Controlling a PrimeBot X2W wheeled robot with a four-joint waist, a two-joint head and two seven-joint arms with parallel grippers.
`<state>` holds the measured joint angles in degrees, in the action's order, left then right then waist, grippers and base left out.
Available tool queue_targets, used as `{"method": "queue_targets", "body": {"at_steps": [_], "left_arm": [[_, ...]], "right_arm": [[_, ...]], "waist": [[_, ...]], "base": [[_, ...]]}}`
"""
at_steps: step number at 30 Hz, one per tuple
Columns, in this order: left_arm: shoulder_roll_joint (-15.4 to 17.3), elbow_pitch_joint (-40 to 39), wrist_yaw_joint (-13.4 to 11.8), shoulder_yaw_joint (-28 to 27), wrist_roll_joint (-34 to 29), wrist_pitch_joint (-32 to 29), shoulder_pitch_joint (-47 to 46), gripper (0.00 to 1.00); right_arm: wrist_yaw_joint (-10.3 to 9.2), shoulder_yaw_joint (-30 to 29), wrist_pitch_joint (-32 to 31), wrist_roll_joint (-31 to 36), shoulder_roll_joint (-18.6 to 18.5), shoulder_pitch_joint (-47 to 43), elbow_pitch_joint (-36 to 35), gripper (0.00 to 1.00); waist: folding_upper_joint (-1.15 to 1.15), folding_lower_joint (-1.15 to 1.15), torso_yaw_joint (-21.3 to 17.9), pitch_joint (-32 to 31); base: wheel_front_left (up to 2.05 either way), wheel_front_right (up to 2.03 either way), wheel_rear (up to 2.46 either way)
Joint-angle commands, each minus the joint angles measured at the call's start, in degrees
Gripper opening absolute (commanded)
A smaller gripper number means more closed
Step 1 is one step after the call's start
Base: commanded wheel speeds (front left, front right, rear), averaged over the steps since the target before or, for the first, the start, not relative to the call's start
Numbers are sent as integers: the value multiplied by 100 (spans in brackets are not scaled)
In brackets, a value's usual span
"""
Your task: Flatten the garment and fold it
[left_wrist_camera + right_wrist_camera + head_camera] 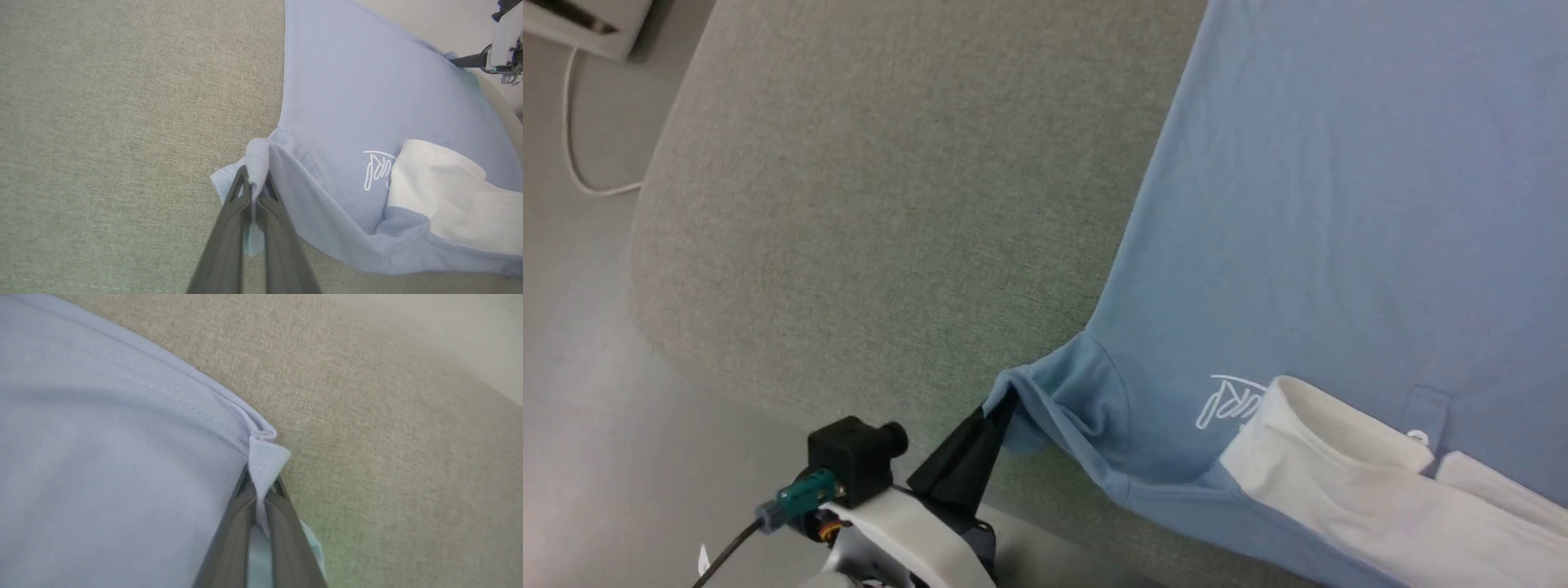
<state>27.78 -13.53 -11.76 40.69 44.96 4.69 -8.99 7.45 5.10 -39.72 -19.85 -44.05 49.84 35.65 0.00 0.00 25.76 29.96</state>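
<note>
We see a light-blue short-sleeved cotton shirt (1339,204) lying chest up on a grey-green woven-fabric tabletop (849,204). The cloth is smooth and nearly flat across the body. Its broad white collar (1339,474) is spread open, and a small white script logo (1229,402) sits just beside the collar, partly tucked under its edge. Further out from the collar, past the logo, the short sleeve (1066,388) is bunched and drawn up into a ridge.

The shirt's long axis starts at the collar, which lies near the robot's edge of the tabletop. It runs away across the tabletop, leaning a little to the right in the head view, so the collar end points back at the robot. The far end runs out of frame.

The left pincer (1001,412) is pinching the cuff of that sleeve. In its wrist view (255,190) we see a fold of blue cloth squeezed between the two dark fingers. The right pincer (261,486) is likewise pressed onto a folded, stitched corner of the shirt. From the left wrist view it (452,61) grips well apart from the collar, across the body. We cannot tell whether that corner is sleeve or hem.
</note>
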Motion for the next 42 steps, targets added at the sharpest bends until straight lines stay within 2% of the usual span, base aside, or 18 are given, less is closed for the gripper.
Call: {"method": "queue_targets", "body": {"at_steps": [1,5,10,14,18,23,28,32,35,36,37,42], "left_arm": [[62,54,-61,-69,31,54,-18,0],[196,197,-158,-204,85,110,127,0],[344,267,-282,-426,251,251,435,0],[422,291,-349,-561,330,379,625,0],[480,290,-411,-680,362,491,724,0],[521,274,-490,-798,369,594,789,0],[493,262,-532,-855,353,668,780,0],[423,297,-528,-833,305,706,694,0],[374,322,-494,-794,258,722,600,0],[357,329,-480,-778,240,724,561,0],[339,334,-469,-762,223,726,523,0],[249,277,-437,-642,95,726,357,0]], "right_arm": [[3,142,-35,-60,143,-480,239,0],[3,286,235,-266,251,-992,166,0],[3,552,412,-690,134,-1855,-385,0],[3,251,399,-1022,107,-2583,-847,0],[3,-118,107,-1214,92,-3462,-1426,0],[3,-817,-447,-1206,239,-4614,-2232,0],[3,-1400,-870,-938,689,-5541,-2876,0],[3,-1523,-1050,-699,993,-5869,-3067,0],[3,-1536,-1170,-639,1086,-5923,-3150,0],[3,-1540,-1170,-609,1071,-5895,-3207,87],[3,-1560,-1165,-588,1058,-5844,-3263,100],[3,-1502,-1163,-639,876,-5263,-3700,100]], "waist": [[0,0,-646,-717],[0,0,-1061,-1292],[0,0,-1574,-1855],[0,0,-1910,-2137],[0,0,-2146,-2275],[0,0,-2317,-2363],[0,0,-2350,-2341],[0,0,-2293,-2289],[0,0,-2199,-2236],[0,0,-2161,-2214],[0,0,-2123,-2193],[0,0,-1870,-2010]], "base": [[0,0,0],[0,0,0],[0,0,0],[0,0,0],[0,0,0],[0,0,0],[0,0,0],[0,0,0],[0,0,0],[0,0,0],[0,0,0],[0,0,0]]}}
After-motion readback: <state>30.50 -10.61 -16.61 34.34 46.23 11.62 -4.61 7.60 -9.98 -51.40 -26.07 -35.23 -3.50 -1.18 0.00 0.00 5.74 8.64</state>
